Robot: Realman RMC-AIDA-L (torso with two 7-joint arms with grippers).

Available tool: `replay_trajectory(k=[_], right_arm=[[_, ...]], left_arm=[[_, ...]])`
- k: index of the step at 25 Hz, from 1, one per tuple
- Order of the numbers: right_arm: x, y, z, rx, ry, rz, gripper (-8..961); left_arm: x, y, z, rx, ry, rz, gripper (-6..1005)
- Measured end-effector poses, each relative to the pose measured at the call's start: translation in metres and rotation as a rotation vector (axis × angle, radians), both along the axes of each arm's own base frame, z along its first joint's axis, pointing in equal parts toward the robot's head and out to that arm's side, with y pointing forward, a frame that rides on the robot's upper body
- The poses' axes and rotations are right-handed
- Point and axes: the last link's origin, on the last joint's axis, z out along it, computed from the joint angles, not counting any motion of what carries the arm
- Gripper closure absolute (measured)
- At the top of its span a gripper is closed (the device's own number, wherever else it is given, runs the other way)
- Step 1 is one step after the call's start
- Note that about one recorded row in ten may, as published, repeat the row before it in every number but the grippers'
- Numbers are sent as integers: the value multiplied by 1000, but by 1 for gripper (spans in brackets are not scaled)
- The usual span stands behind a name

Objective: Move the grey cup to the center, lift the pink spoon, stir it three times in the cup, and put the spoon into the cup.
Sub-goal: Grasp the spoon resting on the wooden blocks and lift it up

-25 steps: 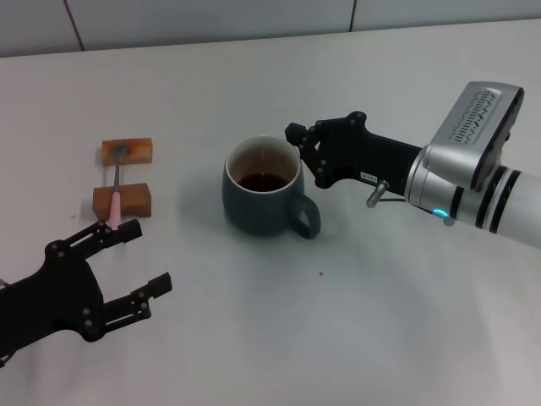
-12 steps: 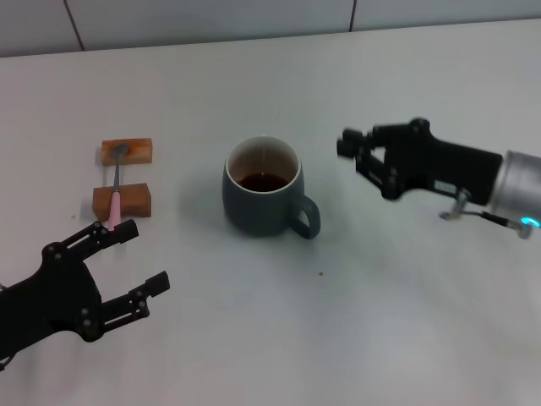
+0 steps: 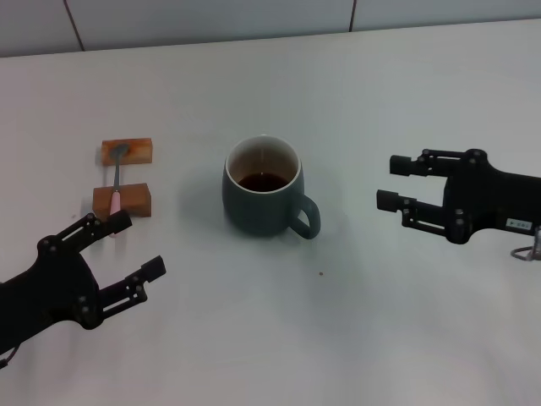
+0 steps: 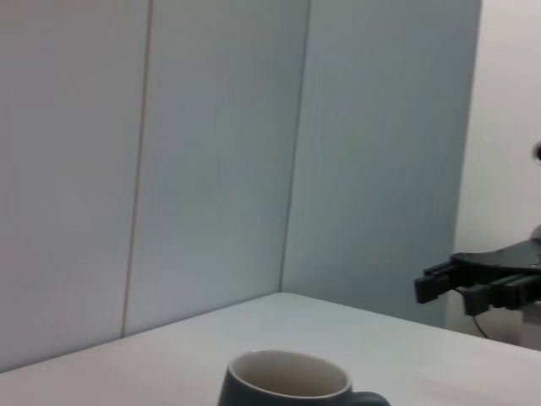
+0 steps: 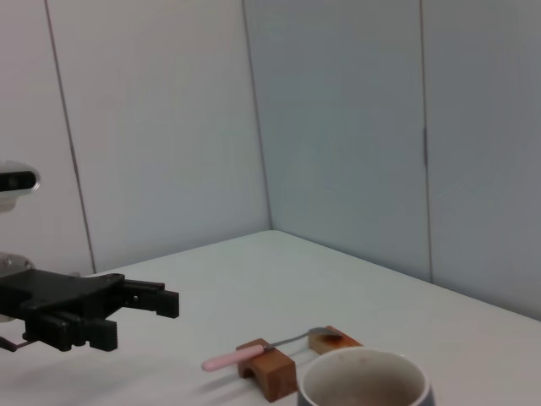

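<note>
Grey cup (image 3: 263, 196) stands upright mid-table, dark brown liquid inside, loop handle pointing to about 4 o'clock in the head view; nothing touches it. Pink spoon (image 3: 116, 185) lies at the cup's 9 o'clock, well apart, bridged across two small wooden blocks (image 3: 123, 200): metal bowl on the far block, pink handle end over the near block and poking past it toward 6 o'clock. Left gripper (image 3: 129, 248) sits at 7 o'clock of the cup, arm coming in low from the lower-left corner, fingers spread wide, holding nothing; its upper fingertip (image 3: 118, 221) is just beside the spoon's handle end, contact unclear. Right gripper (image 3: 395, 182) is at the cup's 3 o'clock, clearly apart from it, forearm running in level from the right edge, fingers pointing at the cup, spread apart and empty. Left wrist view shows the cup rim (image 4: 289, 375) and the right gripper (image 4: 439, 282) beyond it. Right wrist view shows cup (image 5: 363, 380), spoon (image 5: 262, 349) on its blocks (image 5: 266, 368), left gripper (image 5: 144, 304) open farther off.
</note>
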Motion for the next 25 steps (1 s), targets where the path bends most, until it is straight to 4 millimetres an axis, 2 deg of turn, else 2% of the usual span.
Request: replay_trajectory(k=[4,15,22,25], right_arm=[[1,-1,8,7,-20,-10,335],[3,1,15,39,-35,-16,155],[3,2,15,42,-39,-14,133],[3,2,15,37,-47,-10,133]], left_arm=[[-3,-1,-2,16,-33,54,192],[-7,-18,-21,66,-293,318,192],[-9,-34,-30,72,-542,536,191],[-9,-36,-31,62,-581,565,191]])
